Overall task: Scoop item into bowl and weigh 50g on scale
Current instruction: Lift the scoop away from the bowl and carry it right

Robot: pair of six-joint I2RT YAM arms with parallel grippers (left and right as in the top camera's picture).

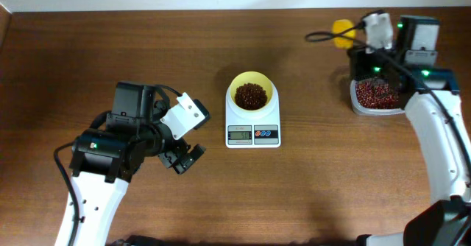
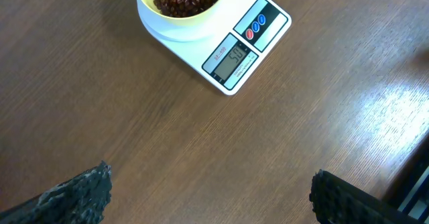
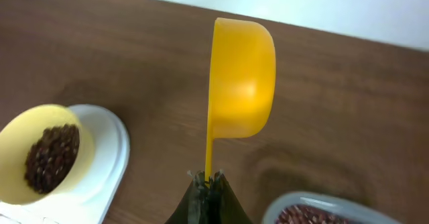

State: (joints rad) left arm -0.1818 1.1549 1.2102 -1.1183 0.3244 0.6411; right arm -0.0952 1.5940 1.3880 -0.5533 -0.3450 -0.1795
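Beans (image 1: 251,96) sit heaped in the bowl (image 1: 271,91) on the scale (image 1: 252,135), mid-desk (image 1: 147,47); more lie in the clear tub (image 1: 377,95). Another full scoop would likely overshoot the target. The scoop (image 3: 241,76), pinched only by its thin handle, could also twist. The right arm (image 1: 434,128) hovers by the tub, right jaws clenched on that handle. The left arm (image 1: 103,157) hangs beside the scale, left jaws released and empty.

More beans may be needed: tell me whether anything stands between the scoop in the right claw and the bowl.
Nothing visible does. The right claw grips the scoop by its handle near the tub; only tabletop lies between it and the bowl on the scale. The open left claw sits on the scale's other side.
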